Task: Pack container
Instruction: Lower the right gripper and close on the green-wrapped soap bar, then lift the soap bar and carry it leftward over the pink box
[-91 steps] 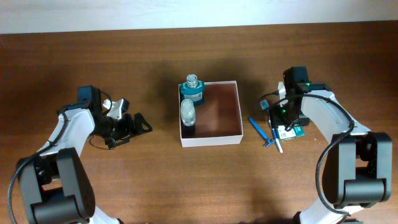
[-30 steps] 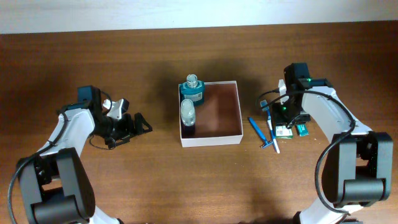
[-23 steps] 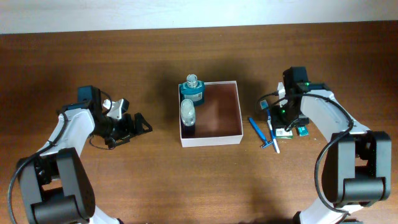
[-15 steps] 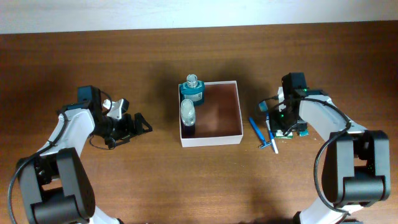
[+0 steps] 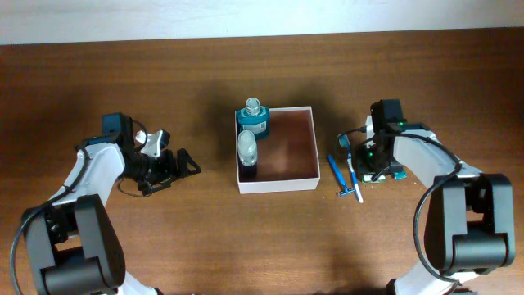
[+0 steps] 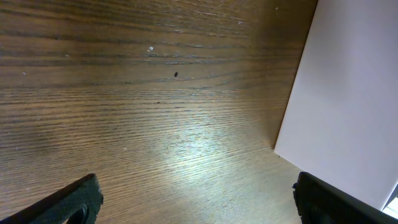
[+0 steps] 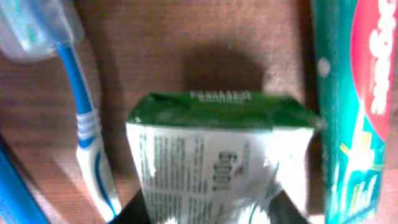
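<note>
Right wrist view: my right pincer (image 7: 211,214) straddles green packet (image 7: 217,155), bottom centre; cannot tell if pinched. Stay clear of toothbrush (image 7: 87,130) at left, squeeze firmly before lifting.

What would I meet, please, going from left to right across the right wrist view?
blue-and-white toothbrush → green-and-white packet → green-and-red toothpaste box
</note>
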Action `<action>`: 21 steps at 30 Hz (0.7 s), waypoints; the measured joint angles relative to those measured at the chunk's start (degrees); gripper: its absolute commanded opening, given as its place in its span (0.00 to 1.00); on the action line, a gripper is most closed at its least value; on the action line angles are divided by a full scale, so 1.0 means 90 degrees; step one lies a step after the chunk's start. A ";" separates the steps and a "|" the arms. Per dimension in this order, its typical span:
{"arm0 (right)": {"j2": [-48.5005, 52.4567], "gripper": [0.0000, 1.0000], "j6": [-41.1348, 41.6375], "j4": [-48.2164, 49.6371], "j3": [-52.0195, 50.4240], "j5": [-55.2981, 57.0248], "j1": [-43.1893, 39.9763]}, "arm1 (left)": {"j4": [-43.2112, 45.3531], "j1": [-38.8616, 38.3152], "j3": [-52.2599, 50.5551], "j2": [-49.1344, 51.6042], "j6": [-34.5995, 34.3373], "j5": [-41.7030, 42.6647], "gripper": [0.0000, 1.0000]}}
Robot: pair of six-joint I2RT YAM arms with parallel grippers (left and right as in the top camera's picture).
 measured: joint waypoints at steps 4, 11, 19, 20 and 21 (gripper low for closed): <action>0.0017 0.18 -0.0005 -0.0529 0.0155 -0.0002 -0.0002 | 0.0002 0.0000 0.0000 0.0000 0.0000 0.0000 0.99; 0.0097 0.09 -0.0005 -0.1690 0.1231 -0.0204 0.0000 | 0.0000 0.0000 0.0000 0.0000 0.0000 0.0000 0.99; 0.0100 0.09 0.0017 -0.2579 0.2402 -0.1061 0.0024 | 0.0002 0.0000 0.0000 0.0000 0.0000 0.0000 0.99; 0.0097 0.09 0.0015 -0.2637 0.2497 -0.1156 0.0046 | 0.0000 0.0000 0.0000 0.0000 0.0000 -0.0002 0.99; 0.0095 0.09 0.0019 -0.2667 0.2586 -0.1251 0.0109 | 0.0000 0.0000 0.0000 0.0000 0.0000 0.0000 0.99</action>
